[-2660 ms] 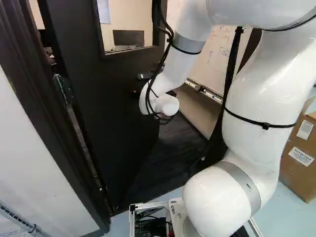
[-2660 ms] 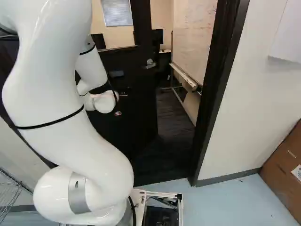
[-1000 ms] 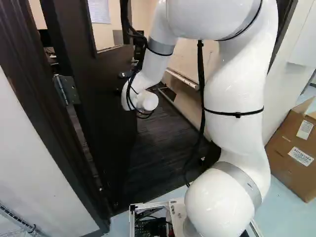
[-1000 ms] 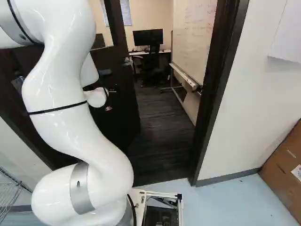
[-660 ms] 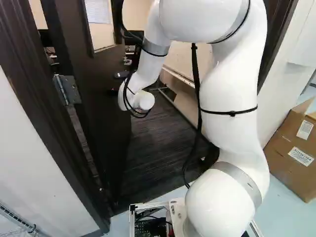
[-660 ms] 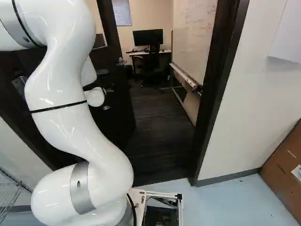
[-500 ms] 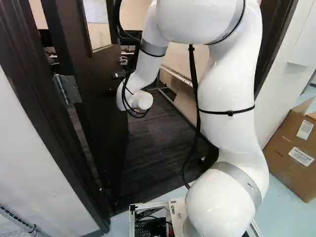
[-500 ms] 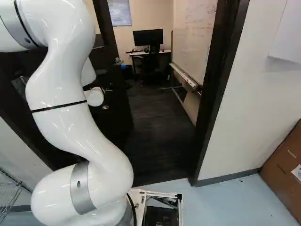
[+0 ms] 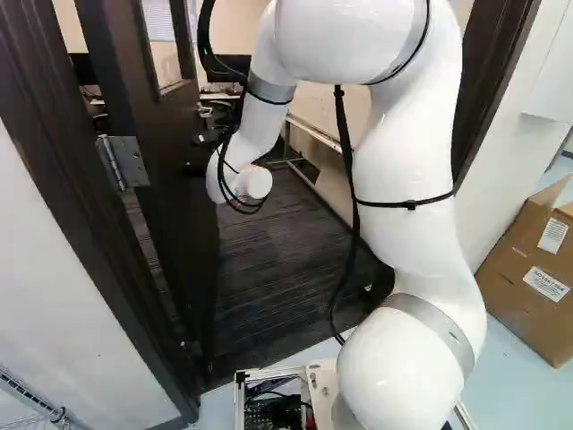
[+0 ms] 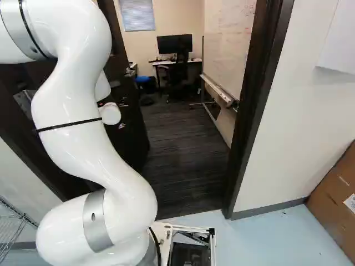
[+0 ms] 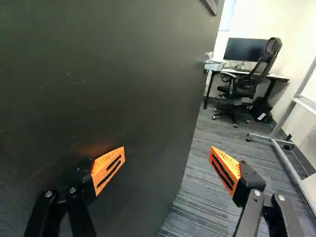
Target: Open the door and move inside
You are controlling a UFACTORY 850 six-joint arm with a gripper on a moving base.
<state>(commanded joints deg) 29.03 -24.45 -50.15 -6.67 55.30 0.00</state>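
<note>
The dark door [image 9: 170, 233] stands swung into the room on its left-hand hinge [image 9: 125, 163], with a wide gap between its free edge and the right jamb. Dark and mostly hidden past the white wrist, my gripper [image 10: 122, 126] is at the door's face. From the wrist view, the gripper [image 11: 168, 160] is open with nothing between its orange pads. One finger is close to the door [image 11: 123, 74], where an orange glow shows; contact cannot be told. The other finger is out past the free edge, over the carpet. No handle is distinguishable.
Dark carpet [image 10: 186, 160] runs through the doorway. The right jamb [image 10: 252, 122] and left frame [image 9: 67, 188] flank it. Inside are a wheeled whiteboard [image 10: 230, 50], a desk with monitor [image 10: 175, 44] and a chair [image 11: 247, 84]. A cardboard box [image 9: 528, 278] stands outside at the right.
The door has swung farther inward, widening the gap and uncovering more of the room. My arm has shifted leftward with it in the left base view. The base has stayed put.
</note>
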